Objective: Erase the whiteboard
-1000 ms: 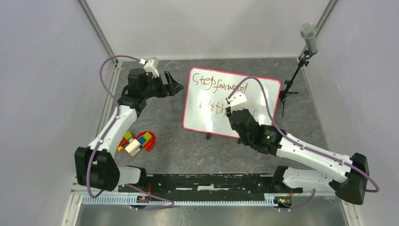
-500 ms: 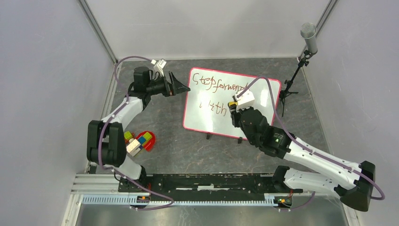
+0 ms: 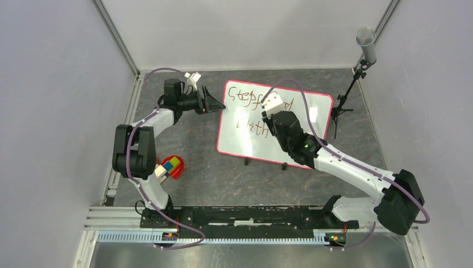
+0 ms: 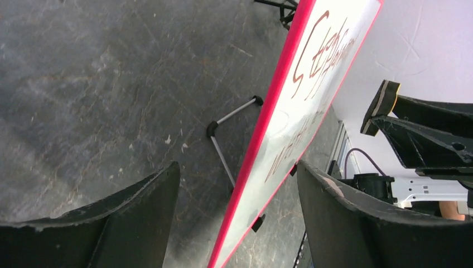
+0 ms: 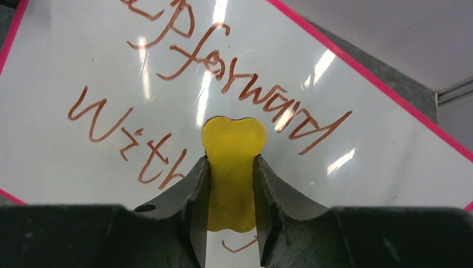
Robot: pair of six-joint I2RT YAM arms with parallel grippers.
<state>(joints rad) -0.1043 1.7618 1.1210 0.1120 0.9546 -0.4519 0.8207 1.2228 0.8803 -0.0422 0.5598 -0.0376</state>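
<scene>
The whiteboard [image 3: 237, 140] is standing in the upper centre of the top frame, propped on its feet, its face tilting up and its long axis running left to right, dipping slightly rightward. Your left gripper [image 3: 214, 104] is hovering wide open at its left edge. Your right gripper [image 5: 231, 167] is pinching a yellow eraser [image 5: 232, 142] over the writing. A microphone stand [image 3: 348, 95] is standing just right of the board, and toy blocks [image 3: 169, 165] are lying at lower left. The brown lettering is reading "Step forward" and "With".

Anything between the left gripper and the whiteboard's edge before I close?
Nothing visible. The whiteboard's red edge runs straight between the open fingers of the left gripper.
</scene>
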